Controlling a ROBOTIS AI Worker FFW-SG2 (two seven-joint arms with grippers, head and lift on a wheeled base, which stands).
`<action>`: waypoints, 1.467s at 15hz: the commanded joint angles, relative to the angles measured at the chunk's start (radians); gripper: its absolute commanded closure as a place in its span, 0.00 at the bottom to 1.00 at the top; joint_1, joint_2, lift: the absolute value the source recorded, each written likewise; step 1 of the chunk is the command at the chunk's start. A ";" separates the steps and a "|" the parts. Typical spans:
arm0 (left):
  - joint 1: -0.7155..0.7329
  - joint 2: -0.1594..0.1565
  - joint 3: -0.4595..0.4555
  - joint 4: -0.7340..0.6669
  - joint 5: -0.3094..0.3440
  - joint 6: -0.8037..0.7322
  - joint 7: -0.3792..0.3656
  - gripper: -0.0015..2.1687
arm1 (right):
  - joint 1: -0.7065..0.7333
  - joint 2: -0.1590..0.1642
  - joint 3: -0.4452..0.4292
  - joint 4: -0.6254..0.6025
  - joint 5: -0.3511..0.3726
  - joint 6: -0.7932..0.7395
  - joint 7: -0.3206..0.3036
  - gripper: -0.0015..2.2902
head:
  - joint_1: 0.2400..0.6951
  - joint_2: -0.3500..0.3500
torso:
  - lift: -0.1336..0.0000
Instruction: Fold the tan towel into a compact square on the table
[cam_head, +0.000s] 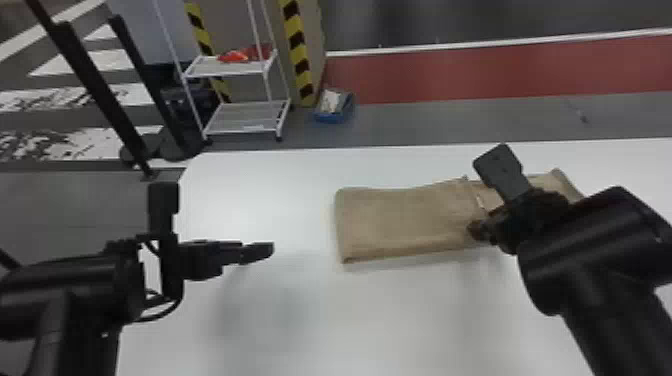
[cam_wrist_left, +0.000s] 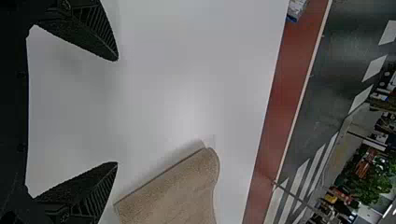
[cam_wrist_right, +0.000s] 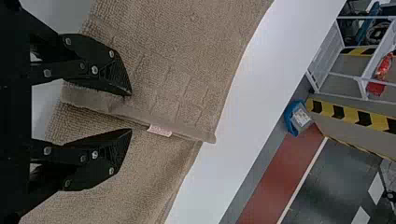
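The tabletop (cam_head: 300, 325) is white and flat, and its far left corner is round. A tan towel (cam_head: 400, 215) lies on it, toward the far side and to the right. The towel is folded up into a long strip that goes from left to right. A hem (cam_wrist_right: 187, 132) runs across the top of the towel, and a little pale tag (cam_wrist_right: 159, 130) pokes out from it.

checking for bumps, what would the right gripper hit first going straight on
Most likely the tan towel, near the edge with the pale label, seen between the partly closed jaws of the right gripper; any gap to it is hard to judge.
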 joint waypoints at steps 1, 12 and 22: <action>0.003 0.000 0.004 -0.001 0.001 0.000 0.000 0.04 | 0.000 0.002 0.002 0.003 0.001 -0.003 0.000 0.34 | 1.00 0.78 | 0.08; 0.015 0.003 0.015 0.002 0.005 -0.025 -0.005 0.04 | 0.001 0.002 0.008 0.008 0.009 -0.003 -0.002 0.35 | 1.00 0.79 | 0.08; 0.025 0.008 0.025 0.002 0.006 -0.037 -0.008 0.04 | 0.008 0.002 0.002 -0.037 -0.019 -0.012 -0.002 0.48 | 1.00 0.80 | 0.08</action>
